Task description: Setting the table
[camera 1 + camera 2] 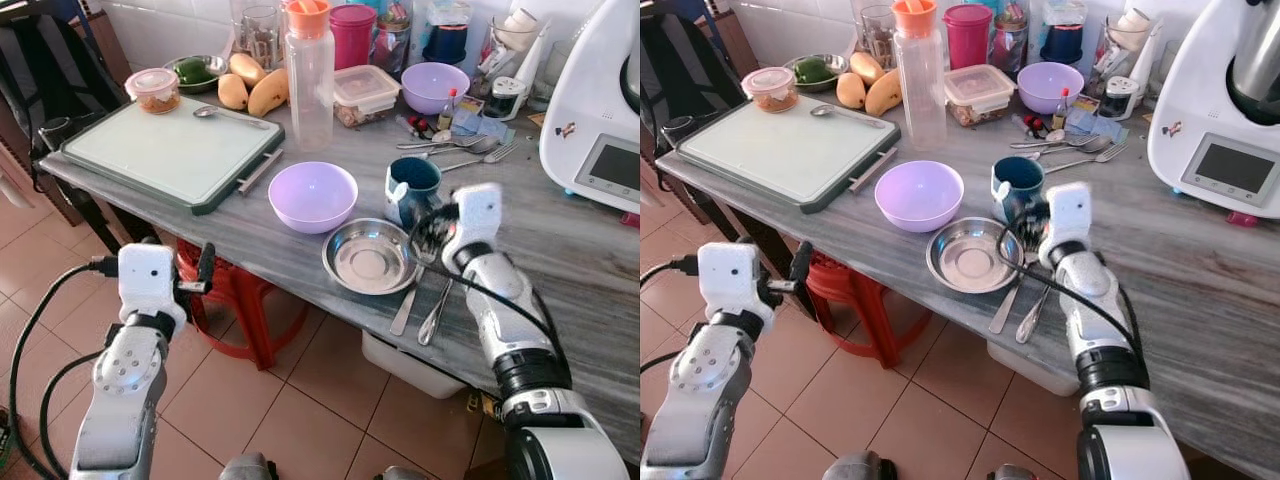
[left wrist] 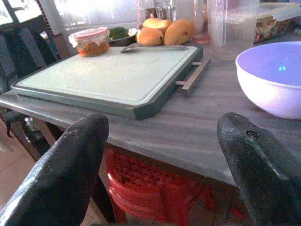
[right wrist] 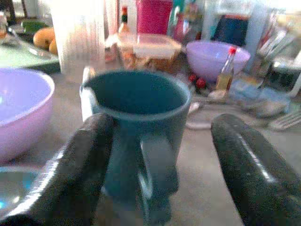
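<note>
Right gripper (image 3: 155, 160) spread wide, the dark teal ceramic mug (image 3: 138, 136) just ahead between its fingers, untouched. Round steel bowl (image 1: 369, 257) sits beside it. Left gripper (image 2: 164, 165) hangs open off the counter edge.

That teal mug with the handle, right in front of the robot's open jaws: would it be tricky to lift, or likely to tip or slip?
The teal mug looks rigid and glazed, so probably somewhat slippery between the right gripper's smooth black fingers. It stands upright on a flat base, so a gentle nudge likely slides rather than tips it. Probably breakable if dropped; the steel bowl sits close beside it.
</note>
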`<state>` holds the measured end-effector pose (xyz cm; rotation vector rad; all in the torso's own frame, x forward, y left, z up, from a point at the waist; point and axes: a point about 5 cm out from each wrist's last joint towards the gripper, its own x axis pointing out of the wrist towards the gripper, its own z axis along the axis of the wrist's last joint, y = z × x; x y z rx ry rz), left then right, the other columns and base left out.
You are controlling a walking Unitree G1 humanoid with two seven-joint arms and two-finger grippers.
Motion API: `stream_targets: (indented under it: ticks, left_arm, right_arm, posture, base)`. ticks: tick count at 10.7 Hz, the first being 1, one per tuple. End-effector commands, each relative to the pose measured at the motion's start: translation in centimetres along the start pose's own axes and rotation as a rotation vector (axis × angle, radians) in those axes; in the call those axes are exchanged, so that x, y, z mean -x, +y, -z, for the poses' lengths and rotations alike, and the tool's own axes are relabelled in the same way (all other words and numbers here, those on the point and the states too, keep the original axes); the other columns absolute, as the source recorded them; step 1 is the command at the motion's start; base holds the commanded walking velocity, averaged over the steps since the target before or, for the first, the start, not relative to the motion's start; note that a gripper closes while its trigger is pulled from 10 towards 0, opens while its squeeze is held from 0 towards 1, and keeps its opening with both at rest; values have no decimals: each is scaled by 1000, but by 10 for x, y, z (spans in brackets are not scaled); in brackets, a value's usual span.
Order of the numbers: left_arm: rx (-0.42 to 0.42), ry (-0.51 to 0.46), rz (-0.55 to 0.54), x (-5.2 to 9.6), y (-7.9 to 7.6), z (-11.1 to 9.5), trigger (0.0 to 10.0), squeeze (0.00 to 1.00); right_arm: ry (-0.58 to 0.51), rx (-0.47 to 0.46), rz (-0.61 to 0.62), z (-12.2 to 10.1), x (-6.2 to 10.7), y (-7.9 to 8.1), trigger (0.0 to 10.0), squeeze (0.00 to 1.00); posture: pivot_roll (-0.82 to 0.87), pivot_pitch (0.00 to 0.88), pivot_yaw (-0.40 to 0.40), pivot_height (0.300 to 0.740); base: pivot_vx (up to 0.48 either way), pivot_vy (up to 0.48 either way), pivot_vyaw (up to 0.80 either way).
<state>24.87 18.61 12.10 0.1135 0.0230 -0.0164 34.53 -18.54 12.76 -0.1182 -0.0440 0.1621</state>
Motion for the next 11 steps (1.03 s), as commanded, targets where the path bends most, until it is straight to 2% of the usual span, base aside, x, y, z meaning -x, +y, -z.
stream_targets:
  ticks: [1,3,6,8,9,10,11]
  left_arm:
    - [-1,-6,-9,-2,0,0,10000,0]
    - [20,-23,-12,-7,-5,-2,10000,0]
    - [40,-23,-34,-15,-12,1,10000,0]
    - [44,-26,-75,-21,-10,4,10000,0]
    - [49,-24,-81,-23,-10,5,10000,0]
    - [53,-21,-87,-22,-11,7,10000,0]
    - [60,-21,-104,-24,-13,8,10000,0]
  right_arm:
    - [-52,21,0,-14,-4,-1,10000,1000]
    - [-98,57,-9,-22,-4,2,10000,1000]
    - [-184,32,16,-41,4,5,10000,1000]
    - [-222,6,32,-49,23,17,10000,1000]
    - [-233,-22,29,-49,39,28,10000,1000]
    - [-223,-26,14,-46,51,38,10000,714]
    - [-182,-41,0,-40,61,46,10000,0]
  posture:
    - [42,0,36,740]
    - [30,0,30,740]
    - [1,0,18,740]
    - [-15,0,11,740]
    - [-20,0,8,740]
    - [-23,0,4,740]
    - [-26,0,5,740]
  base:
    - [0,0,0]
    - [0,0,0]
    - [0,0,0]
    - [0,0,0]
    - [0,0,0]
    - [0,0,800]
    - [0,0,800]
